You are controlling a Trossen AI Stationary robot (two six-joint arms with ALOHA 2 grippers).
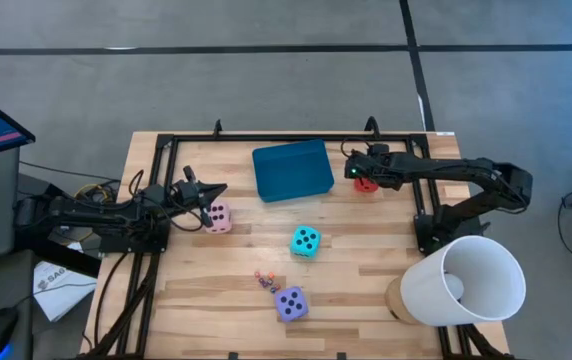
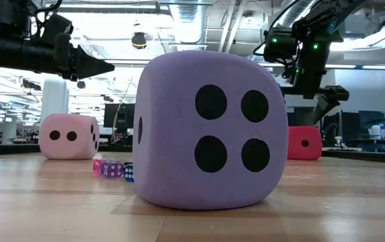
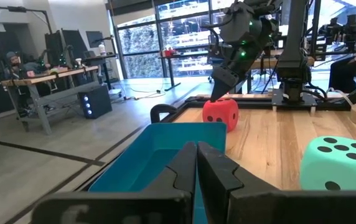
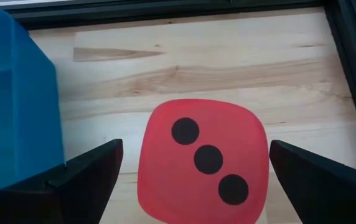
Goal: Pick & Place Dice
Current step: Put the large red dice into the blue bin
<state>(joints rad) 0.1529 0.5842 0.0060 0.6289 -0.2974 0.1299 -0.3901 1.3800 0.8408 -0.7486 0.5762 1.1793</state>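
**a:** start nearest the front edge. what lay there?

**b:** the purple die (image 1: pixel 290 303) sat closest to the front of the table (image 1: pixel 366 290), four pips facing the low camera, with a few tiny dice (image 1: pixel 264 279) just beside it. the turquoise die (image 1: pixel 305 241) stood further in, near the middle, and the teal tray (image 1: pixel 292 169) lay beyond it with nothing in it.

**a:** the left side?

**b:** the pink die (image 1: pixel 219 217) rested just beside the left gripper (image 1: pixel 218 190), which hung above the boards with its fingers pressed together and nothing between them. it looked idle.

**a:** and the working arm?

**b:** the right gripper (image 4: pixel 193 180) hovered over the red die (image 4: pixel 201 158) at the far right, near the frame rail (image 1: pixel 296 139) and just beside the tray. its jaws stood at full spread, one finger on each side of the cube, touching neither face as far as i could tell. three pips faced up.

**a:** your judgement on handling?

**b:** the cubes looked like foam: light, soft, rounded at the corners, matt rather than slick. i'd expect them to give under pressure, so a firm close would dent rather than damage. the sound hold would be across two opposite flat faces, centred, clear of the rounded edges where the fingers could slide off. the die filled most of the open span, so alignment wanted care.
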